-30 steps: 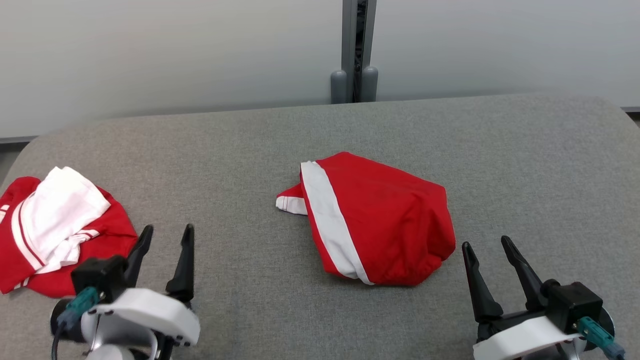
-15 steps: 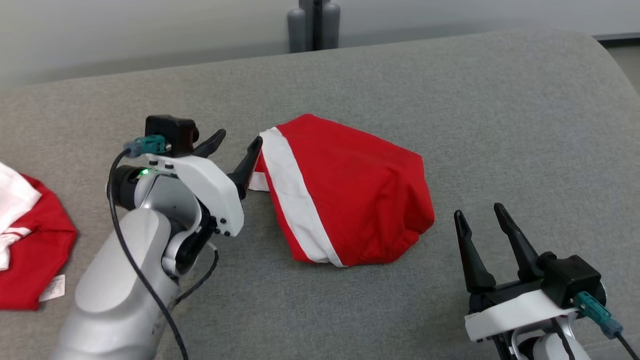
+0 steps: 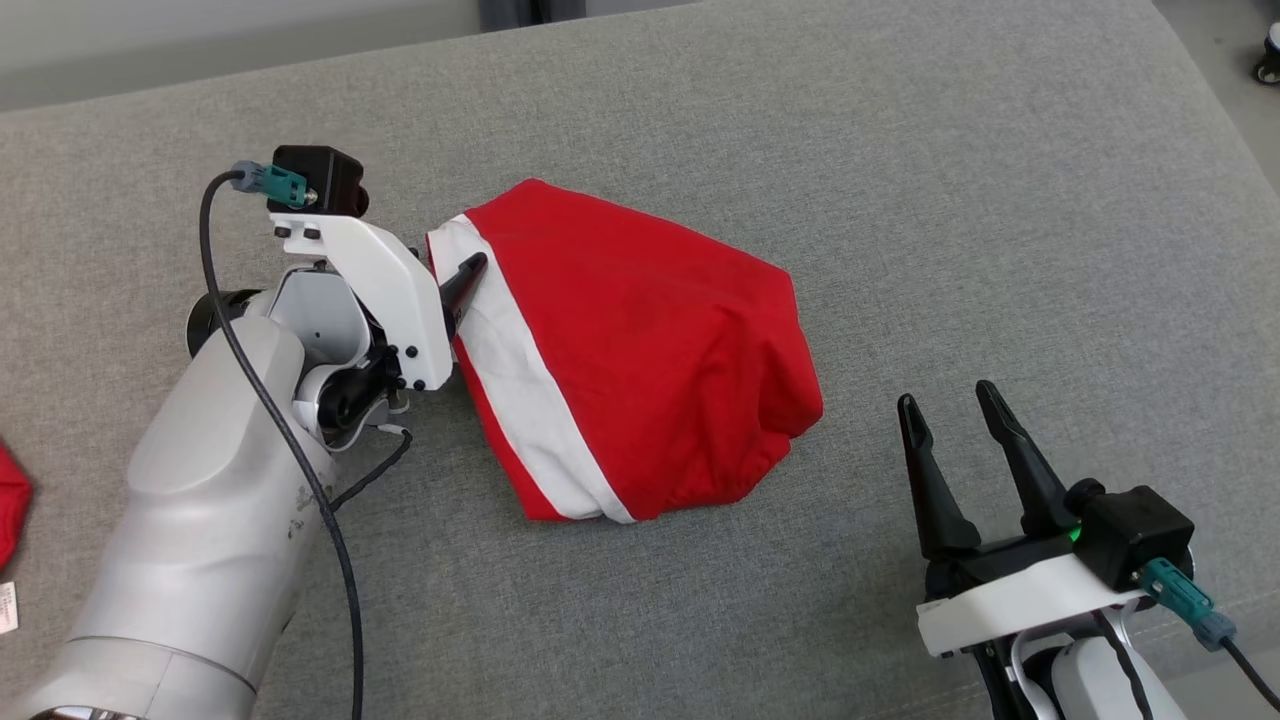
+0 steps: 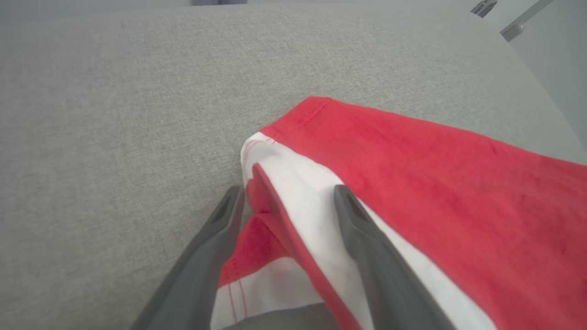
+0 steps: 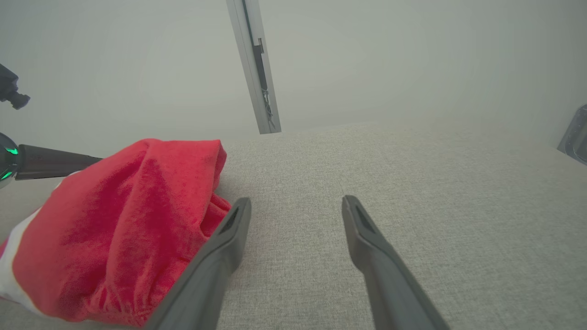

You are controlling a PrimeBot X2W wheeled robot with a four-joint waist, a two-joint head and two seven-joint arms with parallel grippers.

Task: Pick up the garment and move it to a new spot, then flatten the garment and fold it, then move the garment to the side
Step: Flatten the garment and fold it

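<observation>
Red knit garment (image 3: 640,340), with a white band along its left side, lies bunched in a rounded heap about midway across the grey woven padded table (image 3: 950,170), well in from the far edge. Left gripper (image 4: 290,190): fingers spread wide, straddling the stitched white-banded corner, not pinched. Right gripper (image 3: 945,393): spread wide, nothing held, toward the near right corner, just apart from the heap's gathered hem.
</observation>
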